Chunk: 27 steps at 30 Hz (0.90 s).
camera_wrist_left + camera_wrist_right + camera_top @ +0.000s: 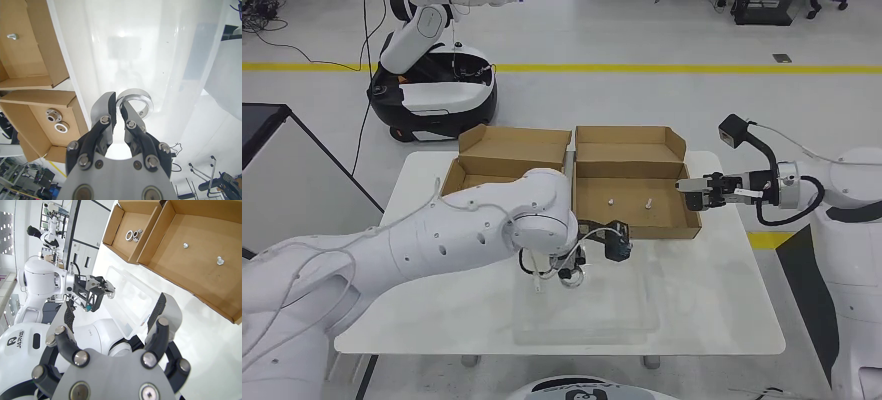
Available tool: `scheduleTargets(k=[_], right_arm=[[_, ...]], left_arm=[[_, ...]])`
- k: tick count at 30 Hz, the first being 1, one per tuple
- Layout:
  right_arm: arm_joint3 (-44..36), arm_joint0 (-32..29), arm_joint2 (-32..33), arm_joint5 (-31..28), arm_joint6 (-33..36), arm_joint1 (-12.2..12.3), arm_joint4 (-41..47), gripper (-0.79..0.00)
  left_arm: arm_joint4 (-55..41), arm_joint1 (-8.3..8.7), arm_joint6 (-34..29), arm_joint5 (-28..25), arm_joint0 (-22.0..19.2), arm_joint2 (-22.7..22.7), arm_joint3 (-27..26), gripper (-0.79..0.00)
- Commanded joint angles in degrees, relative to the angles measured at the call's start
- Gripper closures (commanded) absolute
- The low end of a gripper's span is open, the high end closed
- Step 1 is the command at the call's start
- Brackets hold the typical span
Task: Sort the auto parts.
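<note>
- Closest to my left wrist camera is my left end effector (118, 106), nearly closed and pinching the wall of a metal ring (135, 93). One of my fingers (111, 106) presses the outside of the ring and the other sits inside its bore.
- That metal ring has a small hole drilled through its side wall. It hangs from my fingertips over the end of the clear plastic bin (587, 320) on my left arm's side. It does not touch the bin's floor.
- The clear plastic bin lies on the white bench (712, 310), at the front middle, just in front of the two cardboard boxes.
- My right end effector (683, 187) hovers at the right-hand rim of the right cardboard box (592, 215), its fingers spread wide with nothing between them.
- On the right cardboard box's floor lie a first bolt (185, 245) and a second bolt (219, 261), near each other but apart.
- The left cardboard box (117, 224) stands side by side with the right one, their walls touching. It holds a flanged hub (138, 235) and a flat ring (129, 236), which sit against one another.
- Both boxes are open, with their lids turned up along the far side of the bench, away from me.
</note>
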Motion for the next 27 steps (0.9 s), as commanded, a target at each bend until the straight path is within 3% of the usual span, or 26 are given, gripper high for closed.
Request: scheduleTargets(k=[1, 8, 17, 27], right_arm=[[0.0, 0.0, 0.0, 0.0, 0.0, 0.0, 0.0, -0.785], [0.0, 0.0, 0.0, 0.0, 0.0, 0.0, 0.0, -0.785], [0.0, 0.0, 0.0, 0.0, 0.0, 0.0, 0.0, -0.785], [0.0, 0.0, 0.0, 0.0, 0.0, 0.0, 0.0, -0.785]], left_arm=[[-1.57, 0.72, 0.47, -0.45, -1.31, -0.02, -0.27, 0.0], [-5.24, 3.43, 4.0, -3.37, -1.55, -3.48, 1.22, 0.0], [-7.42, 6.17, 14.67, -8.84, 3.51, -9.39, 4.08, 0.0], [-12.82, 8.42, 27.35, -25.08, 10.47, -14.88, 9.89, 0.0]])
